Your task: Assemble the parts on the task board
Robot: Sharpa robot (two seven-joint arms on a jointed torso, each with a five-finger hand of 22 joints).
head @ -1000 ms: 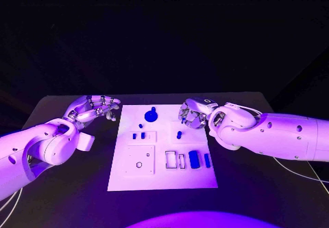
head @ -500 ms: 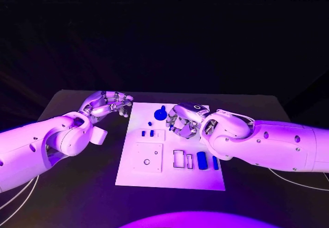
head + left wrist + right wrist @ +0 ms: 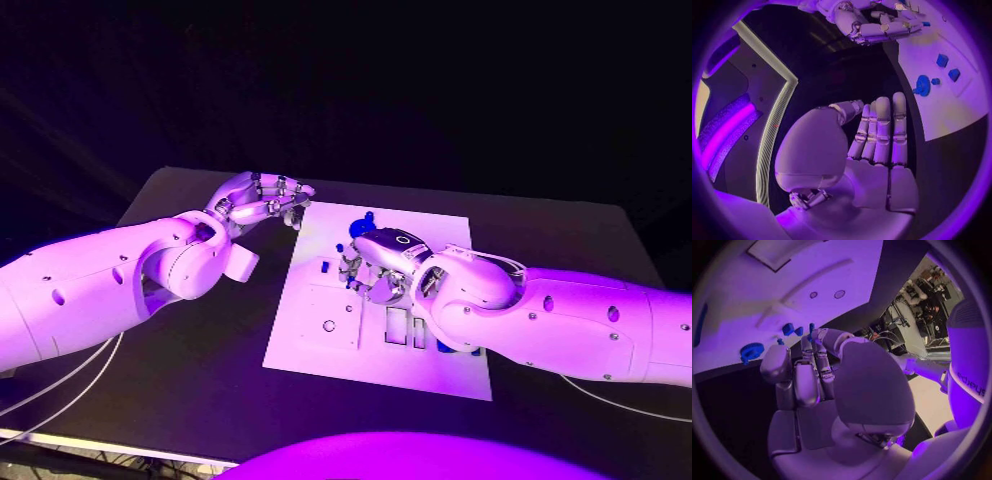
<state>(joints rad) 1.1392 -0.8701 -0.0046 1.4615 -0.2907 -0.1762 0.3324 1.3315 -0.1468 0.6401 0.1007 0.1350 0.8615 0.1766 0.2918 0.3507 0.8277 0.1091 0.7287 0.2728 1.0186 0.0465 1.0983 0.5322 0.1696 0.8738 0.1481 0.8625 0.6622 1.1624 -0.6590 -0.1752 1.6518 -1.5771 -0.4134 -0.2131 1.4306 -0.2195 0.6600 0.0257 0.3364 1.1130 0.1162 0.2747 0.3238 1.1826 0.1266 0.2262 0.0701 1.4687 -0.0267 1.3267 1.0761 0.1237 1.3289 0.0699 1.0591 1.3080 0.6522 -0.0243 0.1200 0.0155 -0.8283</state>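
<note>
right robot hand (image 3: pixel 378 268) hovers over the task board (image 3: pixel 378 350) pinching a small blue part (image 3: pixel 811 328); left robot hand (image 3: pixel 260 205) sits beside the board's far corner, fingers loose, holding nothing.

The head view looks steeply down from above onto the black table (image 3: pixel 188 370), with the white task board (image 3: pixel 389 345) at the frame's centre and both arms entering from the left and right sides. The left wrist view sits close behind the left hand (image 3: pixel 873 145), facing along its fingers toward the task board (image 3: pixel 954 105) at the upper right of its circle. The right wrist view sits just behind the right hand (image 3: pixel 817 375), facing the task board (image 3: pixel 767 300) across its upper left. All 3 views share the board's blue parts.
</note>
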